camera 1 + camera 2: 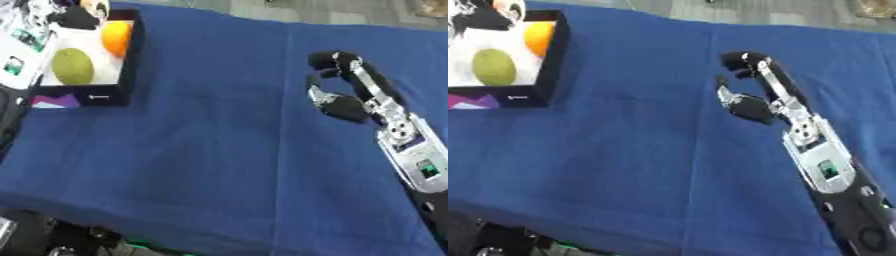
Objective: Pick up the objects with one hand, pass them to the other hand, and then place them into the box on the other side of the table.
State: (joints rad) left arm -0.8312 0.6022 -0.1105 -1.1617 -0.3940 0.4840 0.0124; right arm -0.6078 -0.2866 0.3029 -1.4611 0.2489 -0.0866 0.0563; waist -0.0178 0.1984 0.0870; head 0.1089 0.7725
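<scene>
My right hand point(343, 95) hangs over the right half of the frame, the forearm running in from the lower right corner. Its fingers point(331, 60) are curled over at the tips toward the upper middle, the thumb point(320, 95) tucked inward, and nothing sits between them: an open, empty hand. My left hand shows partly at the upper left edge of both views.

Beneath and around the hand, the blue cloth of the surface point(201, 150) lies bare of loose objects as far as I can see. The box point(131, 55) is in the upper left of the frame, black-walled with a white floor, and already holds a green round fruit point(72, 66) and an orange point(116, 37); the dark thing at its far end is my left hand.

I judge the task far along, perhaps finished, since I see nothing left to pick up.
</scene>
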